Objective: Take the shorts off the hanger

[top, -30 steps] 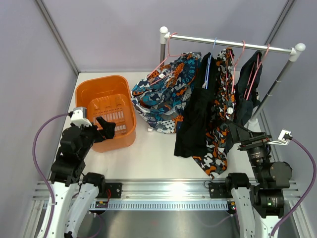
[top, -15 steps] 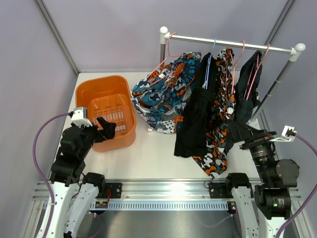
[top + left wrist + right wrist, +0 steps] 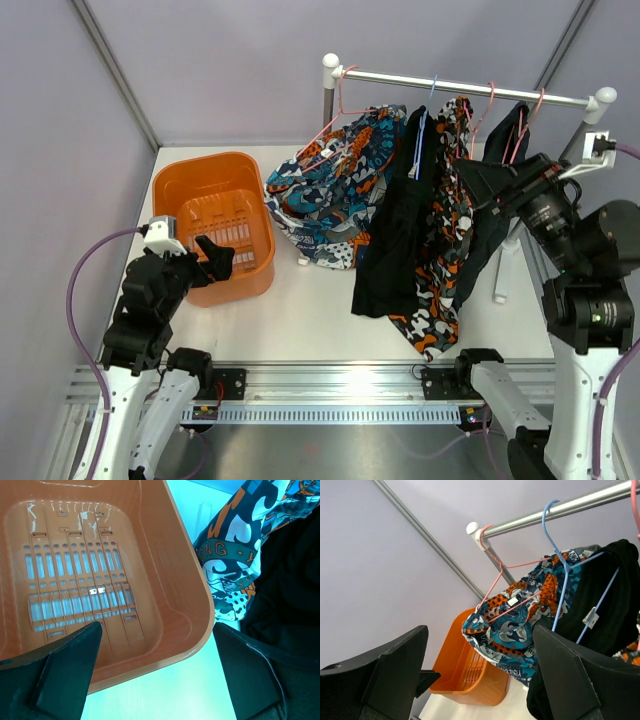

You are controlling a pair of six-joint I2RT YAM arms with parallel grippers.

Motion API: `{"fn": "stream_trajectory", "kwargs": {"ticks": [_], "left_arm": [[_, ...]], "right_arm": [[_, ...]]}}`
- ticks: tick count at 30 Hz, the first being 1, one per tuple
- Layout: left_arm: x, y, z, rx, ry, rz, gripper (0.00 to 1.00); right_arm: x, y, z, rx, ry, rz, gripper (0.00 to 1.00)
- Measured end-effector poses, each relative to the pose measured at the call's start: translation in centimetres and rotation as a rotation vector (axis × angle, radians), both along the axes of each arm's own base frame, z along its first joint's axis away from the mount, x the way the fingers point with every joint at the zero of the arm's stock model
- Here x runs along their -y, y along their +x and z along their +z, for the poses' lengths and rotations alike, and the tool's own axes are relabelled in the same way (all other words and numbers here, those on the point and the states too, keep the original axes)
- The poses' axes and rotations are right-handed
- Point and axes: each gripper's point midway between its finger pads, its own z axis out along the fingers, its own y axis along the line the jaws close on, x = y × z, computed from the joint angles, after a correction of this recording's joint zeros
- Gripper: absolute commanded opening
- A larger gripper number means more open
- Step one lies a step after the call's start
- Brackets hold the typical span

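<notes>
Shorts, four pairs, are hung on thin wire hangers [image 3: 566, 569] from a metal rail [image 3: 460, 87]. At the left, the left gripper [image 3: 216, 254] is held wide open above a slotted orange plastic basket [image 3: 172, 185]. Rightward come the patterned shorts [image 3: 325, 205] (partly slumped on the table [image 3: 300, 310]), black shorts [image 3: 390, 250], camouflage shorts [image 3: 440, 290] and navy shorts [image 3: 492, 225]. All are judged light, limp and snag-prone, best pinched at the waistband. The right gripper [image 3: 480, 670] is spread wide, empty, near the navy pair.

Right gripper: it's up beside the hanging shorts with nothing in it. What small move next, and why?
Probably ease the right gripper a little left onto the black shorts, near the top, then close. Its jaws stand open and empty right beside that cloth, and the shorts hang on their blue hanger from the rail.
</notes>
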Motion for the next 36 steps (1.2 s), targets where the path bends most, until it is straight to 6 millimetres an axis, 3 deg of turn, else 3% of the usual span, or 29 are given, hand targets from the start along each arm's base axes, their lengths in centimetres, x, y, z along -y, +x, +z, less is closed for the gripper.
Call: {"fn": "stream_trajectory", "kwargs": {"ticks": [3,5,8,11,14,20,23,26,31,34,36], "left_arm": [[0.0,0.0,0.0,0.0,0.0,-0.001,0.99],[0.0,0.0,0.0,-0.001,-0.001,-0.002,0.99],[0.1,0.0,0.0,-0.001,-0.001,-0.004,0.99],[0.1,0.0,-0.1,-0.004,0.0,-0.003,0.99],[0.1,0.1,-0.2,-0.008,0.0,-0.005,0.99],[0.4,0.1,-0.4,-0.019,0.002,-0.017,0.99],[0.8,0.1,-0.5,-0.026,0.004,-0.032,0.99],[1.2,0.0,-0.6,-0.027,0.006,-0.051,0.99],[1.8,-0.2,-0.6,-0.027,0.008,-0.08,0.99],[2.0,-0.3,-0.6,-0.027,0.008,-0.089,0.99],[2.0,-0.3,-0.6,-0.027,0.008,-0.091,0.99]], "right_arm": [[-0.5,1.8,0.9,-0.026,-0.031,0.007,0.94],[-2.1,2.6,1.5,-0.038,-0.059,0.047,0.93],[-6.6,3.6,2.3,-0.051,-0.114,0.142,0.93],[-11.0,6.2,1.8,-0.088,-0.192,0.151,0.93],[-13.9,11.1,-0.1,-0.147,-0.269,0.07,0.93],[-17.9,20.1,-9.6,-0.306,-0.463,-0.105,0.93],[-19.2,22.7,-12.3,-0.328,-0.526,-0.164,0.92],[-19.7,24.2,-13.4,-0.323,-0.553,-0.223,0.92],[-18.9,25.5,-12.2,-0.277,-0.522,-0.334,0.82],[-18.4,25.8,-11.8,-0.255,-0.497,-0.379,0.74],[-18.5,25.8,-11.8,-0.243,-0.482,-0.387,0.62]]}}
